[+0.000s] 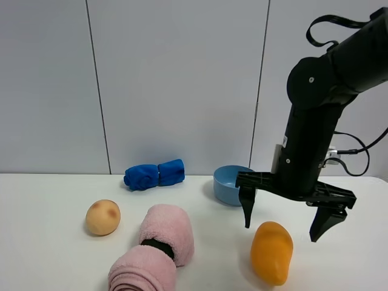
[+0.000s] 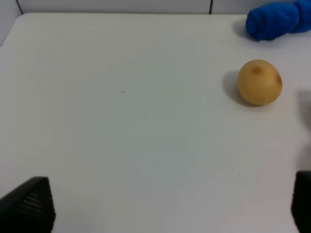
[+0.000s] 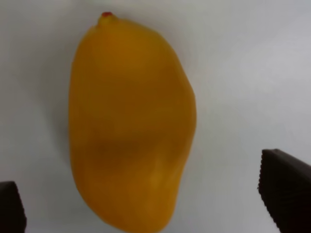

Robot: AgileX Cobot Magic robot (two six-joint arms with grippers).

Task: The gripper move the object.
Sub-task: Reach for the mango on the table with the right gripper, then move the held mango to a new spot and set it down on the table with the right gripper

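Note:
The orange-yellow mango (image 1: 272, 251) lies on the white table at the front right. My right gripper (image 1: 284, 227) hangs open just above its far end, one finger on each side, not touching it. The right wrist view shows the mango (image 3: 129, 126) filling the space between the two black fingertips (image 3: 286, 189), with gaps on both sides. My left gripper (image 2: 170, 208) is open and empty over bare table; only its fingertips (image 2: 29, 204) show at the edges of the left wrist view. The left arm does not show in the exterior high view.
A tan peach (image 1: 102, 217) with a reddish spot sits at the left, also in the left wrist view (image 2: 259, 82). A rolled pink towel (image 1: 159, 245) lies front centre. A blue cloth (image 1: 154, 174) and a blue bowl (image 1: 230, 184) stand at the back.

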